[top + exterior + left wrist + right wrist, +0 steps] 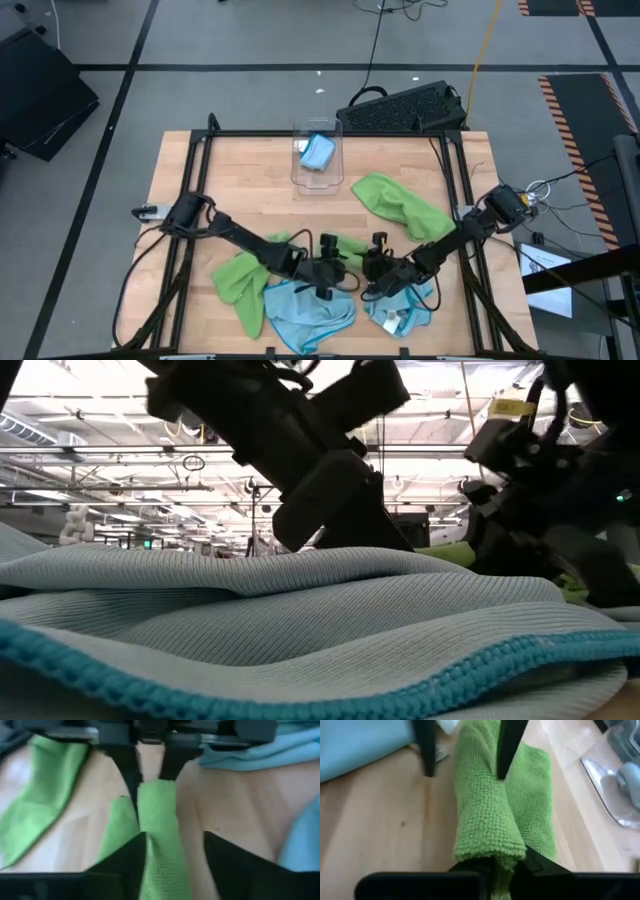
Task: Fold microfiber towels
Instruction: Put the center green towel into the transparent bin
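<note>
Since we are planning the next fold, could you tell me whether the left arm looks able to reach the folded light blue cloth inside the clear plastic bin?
Probably yes: the clear plastic bin stands open-topped and unobstructed, folded light blue cloth inside.

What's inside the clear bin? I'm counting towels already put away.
Inside the clear bin lies one light blue towel, folded up. Whether another cloth sits beneath it cannot be seen.

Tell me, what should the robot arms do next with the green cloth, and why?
Probably the left gripper should close: its fingers stand open around the green towel strip, while the right gripper looks pinched on the strip's other end, so it seems held ready to grasp.
</note>
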`<action>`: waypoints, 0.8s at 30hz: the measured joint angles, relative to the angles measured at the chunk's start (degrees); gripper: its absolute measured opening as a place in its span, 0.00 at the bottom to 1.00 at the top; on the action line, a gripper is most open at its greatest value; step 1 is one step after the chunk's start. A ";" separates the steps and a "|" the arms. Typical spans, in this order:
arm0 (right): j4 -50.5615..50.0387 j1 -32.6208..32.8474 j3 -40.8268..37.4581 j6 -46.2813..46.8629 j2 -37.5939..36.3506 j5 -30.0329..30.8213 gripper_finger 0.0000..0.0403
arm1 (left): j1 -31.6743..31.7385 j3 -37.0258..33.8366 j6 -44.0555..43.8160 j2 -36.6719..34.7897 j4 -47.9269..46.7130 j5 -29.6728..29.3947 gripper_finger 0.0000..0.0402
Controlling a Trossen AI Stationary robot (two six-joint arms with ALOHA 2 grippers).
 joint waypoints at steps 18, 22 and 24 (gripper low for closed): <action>1.54 -3.71 -0.06 0.56 -2.02 -5.40 0.04 | -0.93 0.02 -14.51 0.41 -10.38 -7.12 0.80; 2.14 -4.11 -0.02 -0.32 -3.24 -6.38 0.03 | -0.37 -0.46 -16.35 0.41 -10.83 -11.83 0.78; 2.31 -4.51 -0.02 -0.31 -3.66 -7.03 0.03 | -0.26 -0.46 -16.30 0.41 -11.09 -14.39 0.78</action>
